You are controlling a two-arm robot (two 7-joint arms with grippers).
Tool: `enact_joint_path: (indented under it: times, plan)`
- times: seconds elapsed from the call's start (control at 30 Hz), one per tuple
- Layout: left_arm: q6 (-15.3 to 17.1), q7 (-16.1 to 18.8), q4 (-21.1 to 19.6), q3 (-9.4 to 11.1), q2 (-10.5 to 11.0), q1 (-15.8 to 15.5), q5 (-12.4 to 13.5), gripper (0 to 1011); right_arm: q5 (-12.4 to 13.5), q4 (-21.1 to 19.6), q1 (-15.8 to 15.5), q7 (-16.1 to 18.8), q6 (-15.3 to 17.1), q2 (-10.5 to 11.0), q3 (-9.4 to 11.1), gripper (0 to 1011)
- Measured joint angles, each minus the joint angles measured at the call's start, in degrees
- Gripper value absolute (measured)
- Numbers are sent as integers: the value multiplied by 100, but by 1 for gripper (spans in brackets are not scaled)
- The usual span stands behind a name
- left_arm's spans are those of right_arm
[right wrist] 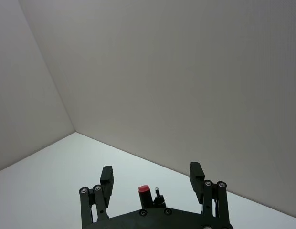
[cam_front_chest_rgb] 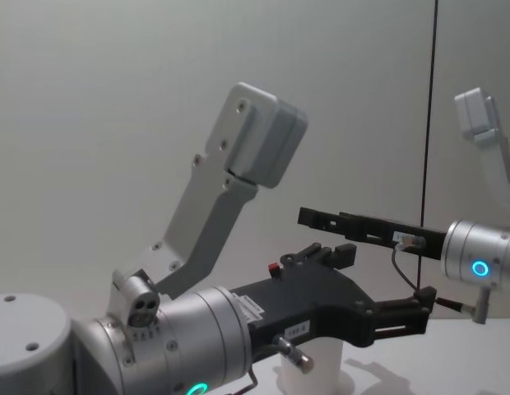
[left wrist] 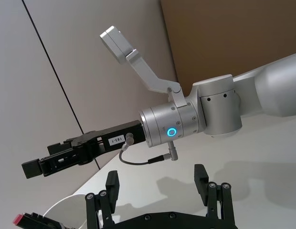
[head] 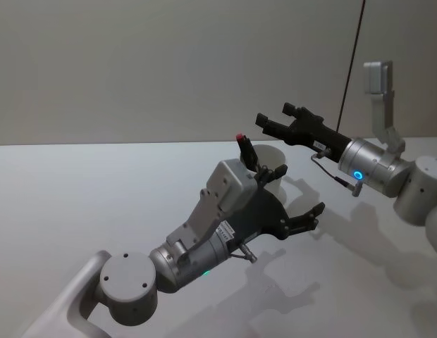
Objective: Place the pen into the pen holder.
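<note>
The pen [head: 244, 148], black with a red end up, stands leaning in the white pen holder [head: 270, 152] on the table. My left gripper [head: 299, 189] is open and hovers beside and partly over the holder, nothing between its fingers. In the left wrist view the holder's rim [left wrist: 62, 210] and the pen's red end [left wrist: 20, 220] show at a lower corner, off to one side of the open left gripper [left wrist: 156, 179]. My right gripper [head: 272, 114] hangs open in the air just beyond the pen's top. The pen's red end [right wrist: 143, 190] shows by the right gripper [right wrist: 151, 172].
The white table [head: 77, 204] runs back to a plain wall. A dark seam runs down the wall at the back right. In the chest view the holder [cam_front_chest_rgb: 308, 366] stands under the left gripper [cam_front_chest_rgb: 387, 276], with the right gripper [cam_front_chest_rgb: 308, 216] above it.
</note>
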Motion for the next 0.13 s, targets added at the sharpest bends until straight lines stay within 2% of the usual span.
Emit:
enact_joint_path:
  times: [0.13]
  plan:
    - [0,0,0,0,0,0,0,1003,-2,-2,-2,-3,0,-1,-2,1001]
